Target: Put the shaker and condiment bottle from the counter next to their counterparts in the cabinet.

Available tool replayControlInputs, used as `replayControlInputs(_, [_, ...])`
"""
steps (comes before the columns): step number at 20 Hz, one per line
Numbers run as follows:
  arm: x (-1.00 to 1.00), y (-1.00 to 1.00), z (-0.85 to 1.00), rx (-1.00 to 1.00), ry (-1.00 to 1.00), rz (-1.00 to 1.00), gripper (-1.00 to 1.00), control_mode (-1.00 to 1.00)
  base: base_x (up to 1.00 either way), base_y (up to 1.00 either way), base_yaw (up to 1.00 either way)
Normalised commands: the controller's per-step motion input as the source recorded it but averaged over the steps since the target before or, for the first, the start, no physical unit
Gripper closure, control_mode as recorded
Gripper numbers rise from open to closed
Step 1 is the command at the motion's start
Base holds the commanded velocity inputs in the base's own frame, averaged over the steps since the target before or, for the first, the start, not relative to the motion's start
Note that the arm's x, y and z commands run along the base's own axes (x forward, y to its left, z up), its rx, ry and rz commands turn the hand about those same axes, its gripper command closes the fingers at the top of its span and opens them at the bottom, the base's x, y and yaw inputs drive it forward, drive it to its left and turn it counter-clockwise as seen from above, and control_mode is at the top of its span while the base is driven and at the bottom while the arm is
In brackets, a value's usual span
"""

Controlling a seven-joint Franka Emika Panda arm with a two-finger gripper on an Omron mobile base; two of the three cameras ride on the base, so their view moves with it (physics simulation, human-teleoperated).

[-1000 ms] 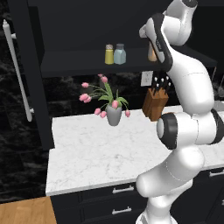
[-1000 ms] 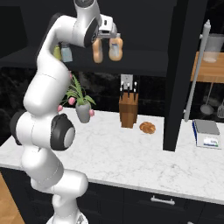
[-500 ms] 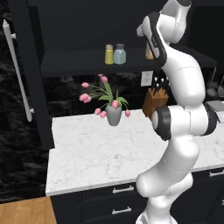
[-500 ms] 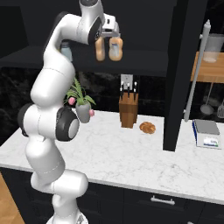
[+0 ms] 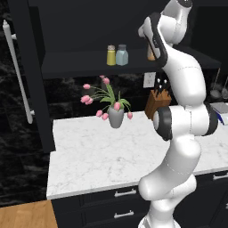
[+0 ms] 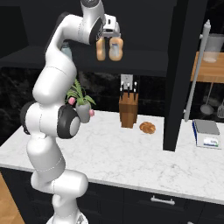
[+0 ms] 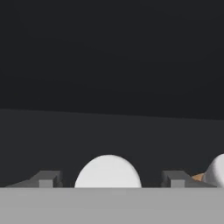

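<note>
the gripper (image 7: 108,180) fingers (image 7: 47,178) stand spread wide, gripping nothing. the condiment bottle (image 7: 108,171) sits between them on the cabinet (image 7: 112,127) shelf, its twin bottle (image 7: 215,171) just beside.

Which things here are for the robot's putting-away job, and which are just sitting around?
For the job:
- yellow shaker
- blue-grey shaker beside it
- orange bottle, between the open gripper fingers
- second orange bottle
- cabinet shelf

Just sitting around:
- vase of pink flowers
- knife block
- brown bun
</note>
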Motion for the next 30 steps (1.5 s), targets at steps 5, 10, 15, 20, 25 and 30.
replayControlInputs(5, [-0.06,0.0,0.0,0.0,0.0,0.0,-1.0,-1.0,0.0,0.0,0.0])
replayControlInputs(10, [-0.44,0.0,0.0,0.0,-0.05,0.03,-1.0,-1.0,0.0,0.0,0.0])
replayControlInputs(15, [-0.61,0.0,0.0,0.0,-0.08,0.05,-1.0,-1.0,0.0,0.0,0.0])
replayControlInputs(20, [-0.83,0.08,0.0,-0.02,-0.08,0.05,-1.0,-1.0,0.0,0.0,0.0])
replayControlInputs(25, [-1.0,0.22,-0.07,-0.1,-0.08,0.03,-1.0,-1.0,0.0,0.0,0.0])
replayControlInputs(30, [-1.0,0.22,-0.09,-0.11,-0.11,0.0,-1.0,-1.0,0.0,0.0,0.0])
